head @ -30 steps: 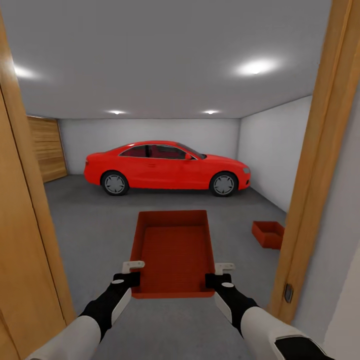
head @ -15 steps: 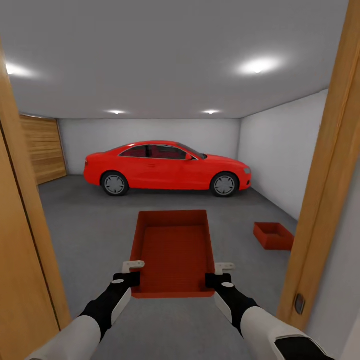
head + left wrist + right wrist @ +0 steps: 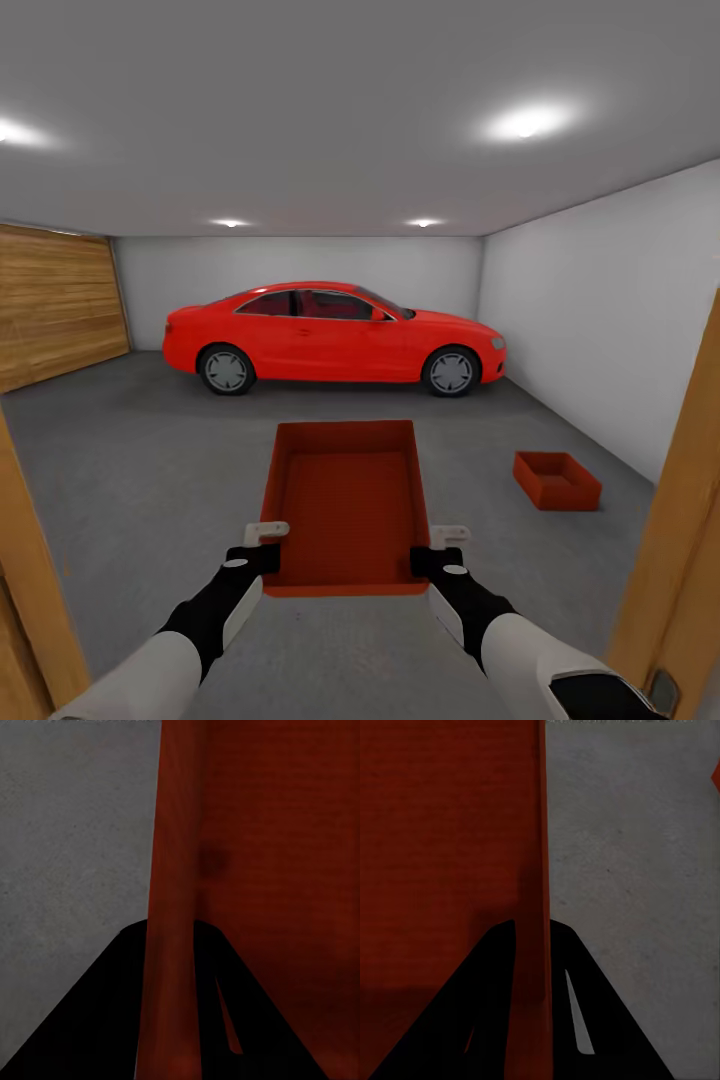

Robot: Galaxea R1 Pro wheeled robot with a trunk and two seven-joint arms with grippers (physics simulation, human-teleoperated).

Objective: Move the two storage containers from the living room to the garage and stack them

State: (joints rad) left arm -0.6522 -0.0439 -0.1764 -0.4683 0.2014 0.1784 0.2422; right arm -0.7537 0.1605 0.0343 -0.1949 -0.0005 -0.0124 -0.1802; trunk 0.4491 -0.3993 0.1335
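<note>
Head view. The robot faced into the garage through a doorway, whose orange-wood door frame stood at the right edge. Both arms reached forward and carried one storage container level above the dark-grey concrete floor. The left gripper was clamped on the container's left wall near its near corner, and the right gripper was clamped on the right wall at the matching spot. The second storage container sat on the floor ahead and to the right, near the white right wall and well apart from the carried one. A red car was parked across the far end, in front of the back wall. The wooden panelled door filled the left side, and ceiling lights glowed overhead.

Left wrist view. The two dark fingers of the left gripper stood on either side of the container's orange-red wall, closed against it, with grey floor beside it.

Right wrist view. The right gripper's fingers likewise pinched the container's thin wall edge, the container's interior on one side and grey floor on the other.
</note>
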